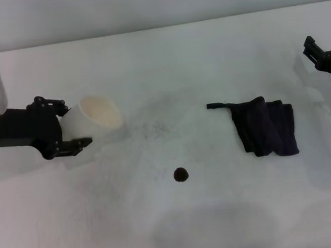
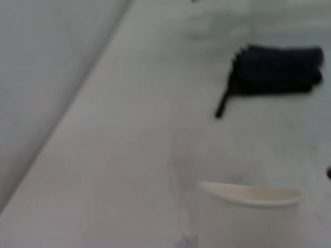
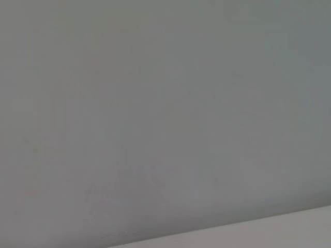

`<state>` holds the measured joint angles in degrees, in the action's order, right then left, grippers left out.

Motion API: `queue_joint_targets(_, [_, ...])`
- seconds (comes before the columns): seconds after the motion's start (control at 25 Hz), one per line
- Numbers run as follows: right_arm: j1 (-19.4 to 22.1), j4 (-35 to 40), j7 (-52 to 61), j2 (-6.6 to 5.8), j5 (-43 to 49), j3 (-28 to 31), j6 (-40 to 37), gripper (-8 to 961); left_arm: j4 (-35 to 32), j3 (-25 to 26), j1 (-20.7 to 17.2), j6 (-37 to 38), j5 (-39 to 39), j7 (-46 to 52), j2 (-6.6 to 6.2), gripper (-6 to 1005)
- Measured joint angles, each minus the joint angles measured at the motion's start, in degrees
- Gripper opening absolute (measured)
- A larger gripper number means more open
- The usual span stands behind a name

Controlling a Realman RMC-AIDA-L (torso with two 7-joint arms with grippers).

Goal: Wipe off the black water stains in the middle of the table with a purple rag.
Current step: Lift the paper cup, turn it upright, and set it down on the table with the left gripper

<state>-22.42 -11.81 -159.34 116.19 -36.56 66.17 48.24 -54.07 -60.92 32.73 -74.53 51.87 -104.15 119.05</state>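
The black water stain [image 1: 181, 174] is a small round blot on the white table [image 1: 166, 60], near the middle and toward the front. To its right and a little farther back lies the folded purple rag [image 1: 267, 128] [image 2: 276, 70], its thin tail pointing left. My left gripper [image 1: 77, 125] is at the left of the table, shut on a tilted white paper cup [image 1: 99, 113] [image 2: 248, 217], well away from the stain and the rag. My right gripper [image 1: 325, 55] hangs at the far right edge, behind and to the right of the rag, touching nothing.
A faint grey smudge [image 1: 215, 227] marks the tabletop behind the stain. The right wrist view shows only a grey wall and a thin strip of table [image 3: 289, 230].
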Motion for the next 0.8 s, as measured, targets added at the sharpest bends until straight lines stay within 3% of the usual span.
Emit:
queue_joint_targets(0.2, [0.01,0.26,0.0,-0.09,0.0,0.15,0.0,795,7.88,0.26,-2.95,4.91,14.4,-7.2,0.04,623])
queue_joint_targets(0.4, [0.01,0.47,0.0,-0.21,0.0,0.33,0.0,795,21.75,0.43,-4.94,9.78,35.74,-22.31,0.04,623])
queue_joint_targets(0.56, [-0.01,0.54,0.0,-0.25,0.0,0.37,-0.02,795,34.74,0.4,-4.63,11.43,53.39,-36.08,0.18,623])
queue_joint_targets(0.76, [-0.65,0.57,-0.06,-0.26,0.0,0.37,-0.11,794,48.29,0.18,-2.64,13.53,70.61,-46.59,1.03,622])
queue_joint_targets(0.8, [-0.65,0.57,-0.06,-0.26,0.0,0.37,-0.11,794,48.29,0.18,-2.64,13.53,70.61,-46.59,1.03,622])
